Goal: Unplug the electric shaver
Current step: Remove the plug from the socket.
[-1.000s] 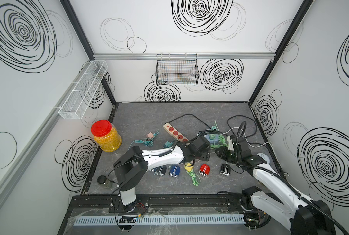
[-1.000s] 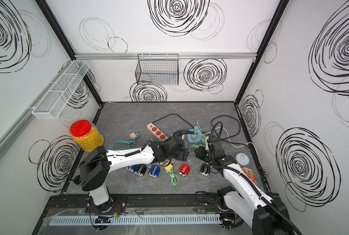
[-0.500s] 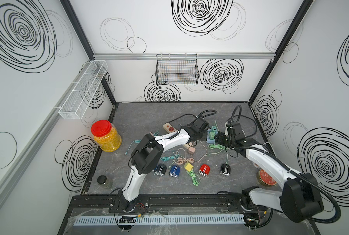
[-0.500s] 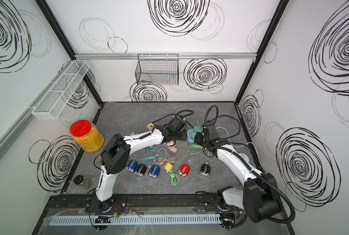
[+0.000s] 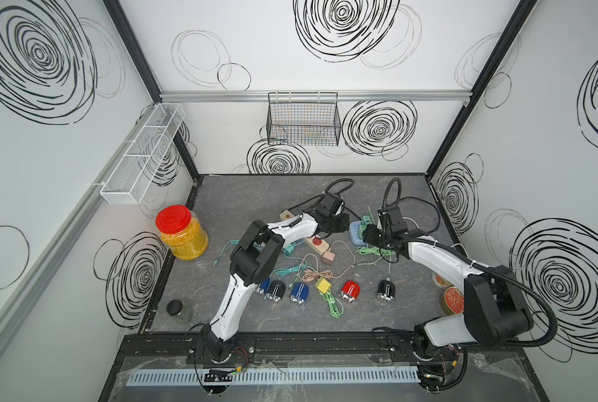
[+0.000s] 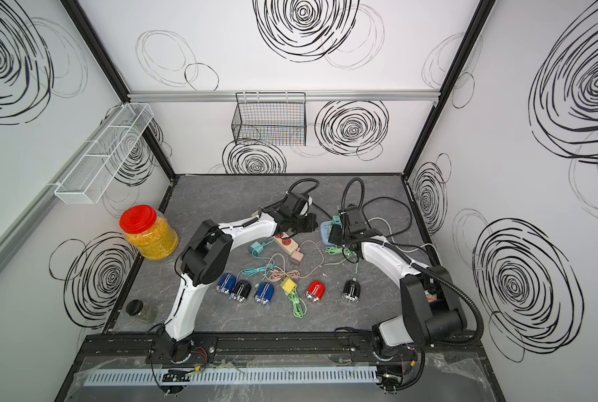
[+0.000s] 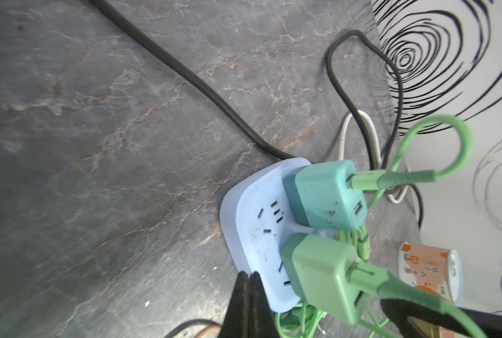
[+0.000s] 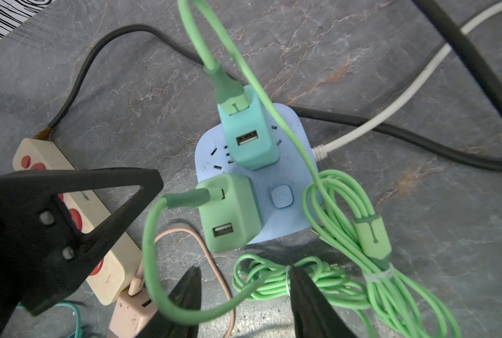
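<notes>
Hovering right of centre in a top view, the left gripper (image 5: 343,223) is closed on nothing, just beside the pale blue plastic power strip (image 5: 356,232); the right gripper (image 8: 244,295) is half open and empty.

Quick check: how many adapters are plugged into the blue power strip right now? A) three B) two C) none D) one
B: the blue power strip carries a teal adapter and a light green adapter; the socket slots visible beside them are bare.
</notes>
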`<state>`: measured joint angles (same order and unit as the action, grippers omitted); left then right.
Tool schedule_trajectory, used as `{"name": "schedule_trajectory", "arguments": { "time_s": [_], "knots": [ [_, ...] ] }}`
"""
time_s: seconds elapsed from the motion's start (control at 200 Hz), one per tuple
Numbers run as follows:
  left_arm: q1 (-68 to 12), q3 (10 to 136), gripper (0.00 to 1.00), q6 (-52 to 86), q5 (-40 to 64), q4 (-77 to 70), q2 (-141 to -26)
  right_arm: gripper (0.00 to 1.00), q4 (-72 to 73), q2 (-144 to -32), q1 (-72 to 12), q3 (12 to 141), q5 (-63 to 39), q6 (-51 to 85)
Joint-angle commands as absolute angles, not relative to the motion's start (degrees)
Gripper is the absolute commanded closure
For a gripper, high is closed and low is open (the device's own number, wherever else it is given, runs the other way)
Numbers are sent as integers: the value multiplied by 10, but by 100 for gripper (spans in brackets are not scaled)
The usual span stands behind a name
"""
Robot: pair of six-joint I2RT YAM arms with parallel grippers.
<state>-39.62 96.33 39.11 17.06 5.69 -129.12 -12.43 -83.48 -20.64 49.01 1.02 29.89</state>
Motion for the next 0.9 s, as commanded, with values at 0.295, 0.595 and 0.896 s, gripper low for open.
{"name": "schedule_trajectory", "arguments": {
  "time_s": [0.295, 0.595, 0.896],
  "knots": [
    [-392, 1023, 100, 456, 254, -38, -1358, 52, -101, -907, -218, 559, 43, 268],
    [-388, 1042, 100, 470, 268, -43, -1387, 63, -113, -963, -238, 607, 88, 248],
    [-388, 1040, 100, 467, 254, -17, -1395, 65, -127, -984, -250, 609, 113, 243]
  ]
}}
